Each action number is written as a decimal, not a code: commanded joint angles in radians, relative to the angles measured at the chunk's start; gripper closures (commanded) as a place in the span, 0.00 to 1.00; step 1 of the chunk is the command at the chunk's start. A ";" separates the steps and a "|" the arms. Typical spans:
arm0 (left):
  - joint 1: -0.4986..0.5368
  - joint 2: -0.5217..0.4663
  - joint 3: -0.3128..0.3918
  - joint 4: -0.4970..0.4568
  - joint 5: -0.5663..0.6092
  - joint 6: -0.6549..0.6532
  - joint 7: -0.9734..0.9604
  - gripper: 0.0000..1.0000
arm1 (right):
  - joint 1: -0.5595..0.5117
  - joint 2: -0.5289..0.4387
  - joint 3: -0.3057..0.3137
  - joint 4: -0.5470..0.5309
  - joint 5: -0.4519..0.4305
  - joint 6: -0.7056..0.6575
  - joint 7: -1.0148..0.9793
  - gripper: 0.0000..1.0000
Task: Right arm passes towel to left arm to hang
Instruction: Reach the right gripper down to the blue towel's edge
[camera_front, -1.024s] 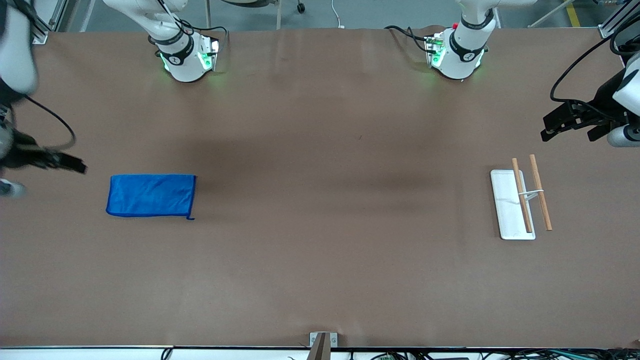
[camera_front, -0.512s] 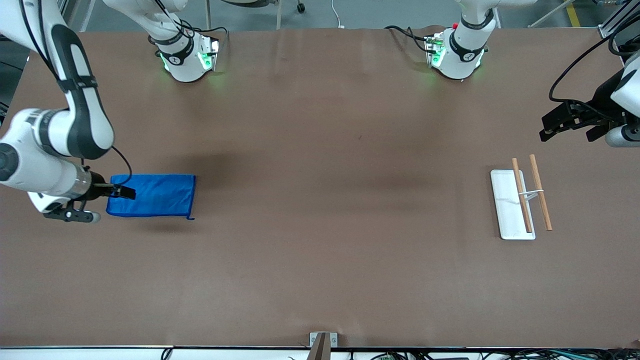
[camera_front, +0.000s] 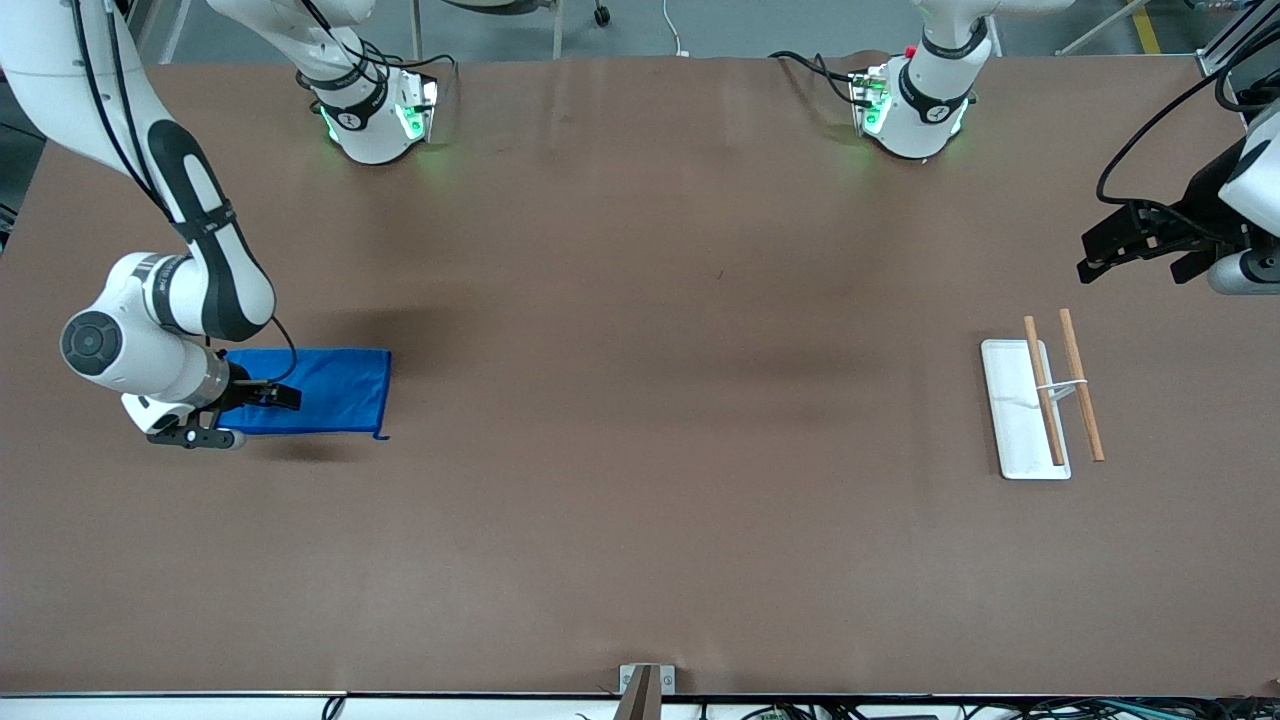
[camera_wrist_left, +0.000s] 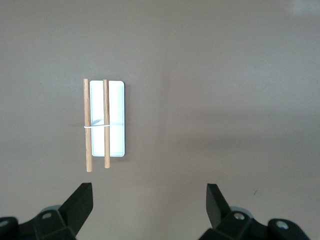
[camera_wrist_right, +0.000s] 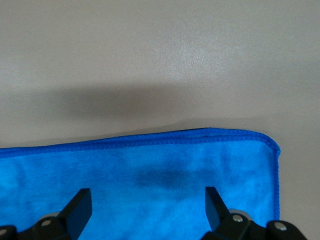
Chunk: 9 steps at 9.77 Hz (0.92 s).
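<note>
Two arms are ours, and only the right one is at work. We are at the first step, reaching for the towel (camera_front: 320, 390), which lies flat on the table (camera_front: 640, 520) toward our right arm's end. Our right gripper (camera_front: 285, 397) hovers over it with jaws wide and empty. Next we judge it must descend and pinch an edge. Our left gripper (camera_front: 1095, 255) waits, jaws wide, over the table near the rack (camera_front: 1045, 400).

Robotics lab or test cell: two white robot arms w/ green-lit bases (camera_front: 375, 120) bolted along the top of the frame on a wide brown-covered surface (camera_front: 640, 500), loose cables, alu frame posts (camera_front: 1235, 35) in upper corners, grey shop floor.
</note>
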 joint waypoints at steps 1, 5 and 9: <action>-0.009 0.024 0.000 -0.014 0.021 0.001 -0.001 0.00 | -0.005 -0.003 0.009 -0.054 -0.003 0.048 -0.010 0.00; -0.009 0.029 -0.002 -0.013 0.019 0.001 -0.001 0.00 | -0.005 0.000 0.009 -0.086 -0.003 0.060 -0.009 0.82; -0.009 0.029 -0.002 -0.013 0.019 0.001 -0.003 0.00 | 0.000 0.007 0.010 -0.071 0.008 0.025 0.005 1.00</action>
